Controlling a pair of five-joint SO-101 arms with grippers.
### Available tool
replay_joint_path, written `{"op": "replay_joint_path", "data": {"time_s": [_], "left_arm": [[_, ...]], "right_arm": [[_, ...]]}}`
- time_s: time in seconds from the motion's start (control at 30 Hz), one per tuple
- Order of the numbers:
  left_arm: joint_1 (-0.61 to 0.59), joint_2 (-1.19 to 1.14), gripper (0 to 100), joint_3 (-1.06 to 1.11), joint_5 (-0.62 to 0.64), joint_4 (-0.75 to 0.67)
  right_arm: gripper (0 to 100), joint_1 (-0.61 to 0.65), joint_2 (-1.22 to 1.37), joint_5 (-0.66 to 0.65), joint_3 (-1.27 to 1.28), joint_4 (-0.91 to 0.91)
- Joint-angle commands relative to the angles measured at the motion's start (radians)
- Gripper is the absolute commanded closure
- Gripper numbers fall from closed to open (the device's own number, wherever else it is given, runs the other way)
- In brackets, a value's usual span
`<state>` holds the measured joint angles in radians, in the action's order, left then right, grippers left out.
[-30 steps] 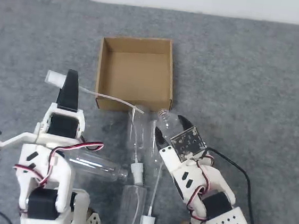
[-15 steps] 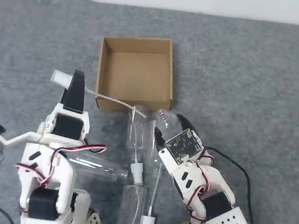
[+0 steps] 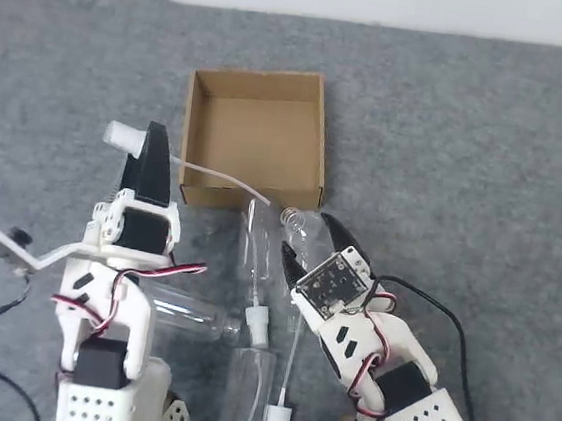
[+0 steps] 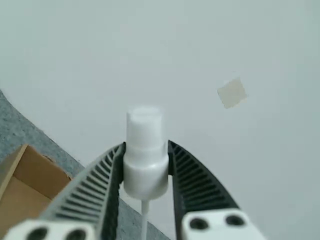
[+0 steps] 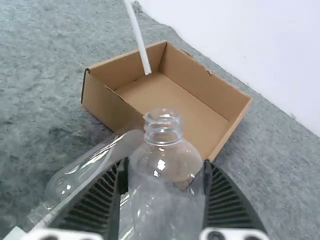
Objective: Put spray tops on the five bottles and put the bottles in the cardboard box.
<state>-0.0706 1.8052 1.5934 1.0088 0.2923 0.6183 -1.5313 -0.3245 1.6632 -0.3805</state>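
1. Nearest, between the arms' bases, clear plastic bottles (image 3: 182, 311) lie flat on the grey carpet (image 3: 489, 142) with white tops (image 3: 258, 324) among them. Some look fitted.
2. The right gripper (image 5: 164, 172) clamps an open-necked clear bottle (image 5: 162, 150).
3. The left gripper (image 4: 145, 155) pinches a white spray top (image 4: 145, 135), its long tube ending near that neck.
4. Farthest, the brown cardboard box (image 3: 249, 202) sits empty, so nothing is boxed yet though the capping looks well under way.
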Motion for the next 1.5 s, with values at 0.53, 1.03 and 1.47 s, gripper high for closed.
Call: {"op": "replay_joint_path", "data": {"time_s": [0.53,1.03,1.47], "left_arm": [[0.141,0.02,99,0.035,-0.11,-0.04],[0.229,0.02,99,0.067,-0.169,-0.031],[0.293,0.017,99,0.09,-0.209,-0.029]], "right_arm": [[90.9,0.008,-0.021,-0.018,0.006,0.018],[90.9,0.005,-0.021,-0.012,0.006,0.018],[90.9,0.002,-0.021,-0.009,0.008,0.016]]}}
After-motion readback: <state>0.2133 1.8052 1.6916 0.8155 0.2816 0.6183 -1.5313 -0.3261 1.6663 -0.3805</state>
